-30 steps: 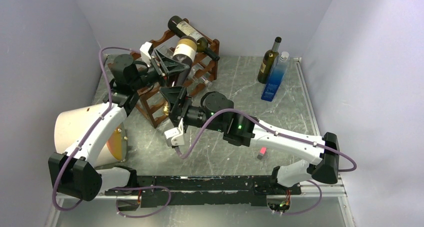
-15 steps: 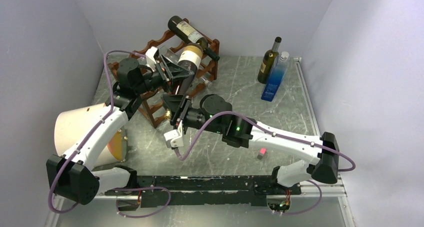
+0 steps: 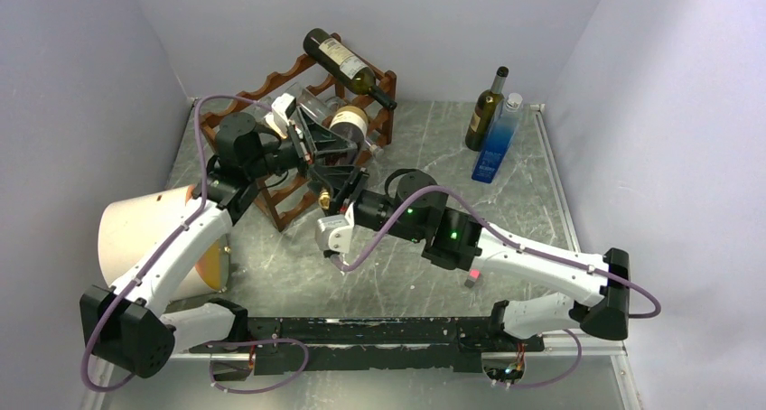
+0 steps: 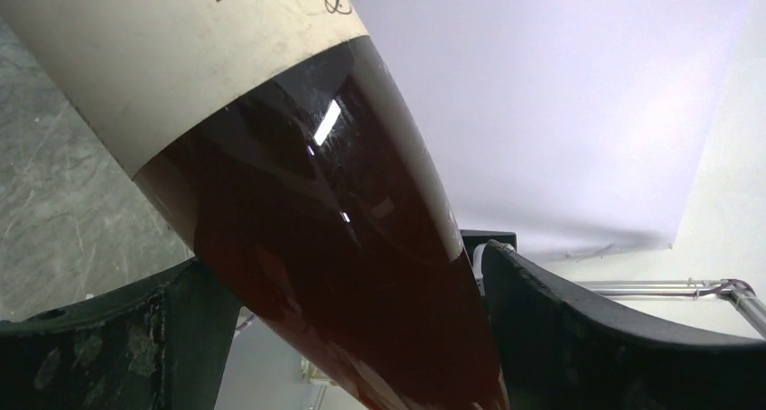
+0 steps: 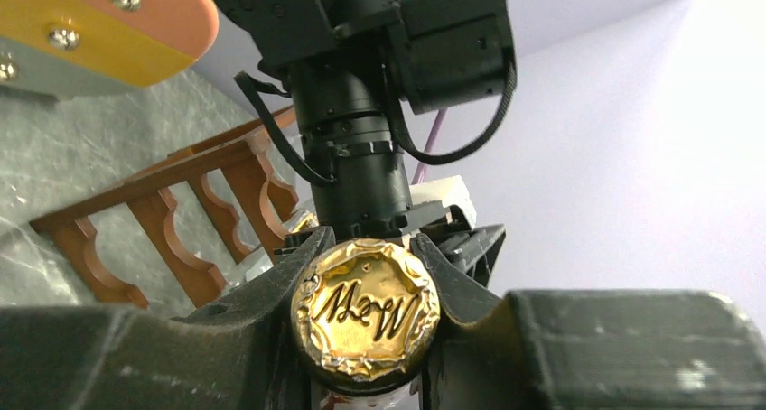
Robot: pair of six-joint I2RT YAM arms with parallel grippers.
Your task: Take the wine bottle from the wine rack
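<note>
A dark wine bottle [image 3: 348,121] with a cream label and a gold foil top [image 5: 366,315] lies tilted in front of the reddish-brown wine rack [image 3: 271,89], neck toward me. My right gripper [image 5: 368,274] is shut on that foil top, seen from above at the right gripper [image 3: 332,184]. My left gripper [image 3: 316,144] straddles the bottle's body. In the left wrist view the dark glass [image 4: 343,247] fills the space between the fingers of the left gripper [image 4: 343,256], which is open: a gap shows on the left side. The rack's scalloped rails [image 5: 181,202] stand behind.
A second dark bottle [image 3: 348,62] lies on top of the rack. A green bottle [image 3: 486,107] and a blue bottle [image 3: 499,144] stand at the back right. A cream cylinder [image 3: 135,234] lies at the left by my left arm. A small pink piece [image 3: 472,274] is near the right arm.
The bottle has shifted only slightly, still in front of the rack. My right gripper has shut on its gold top. My left gripper has opened from its hold on the body.
</note>
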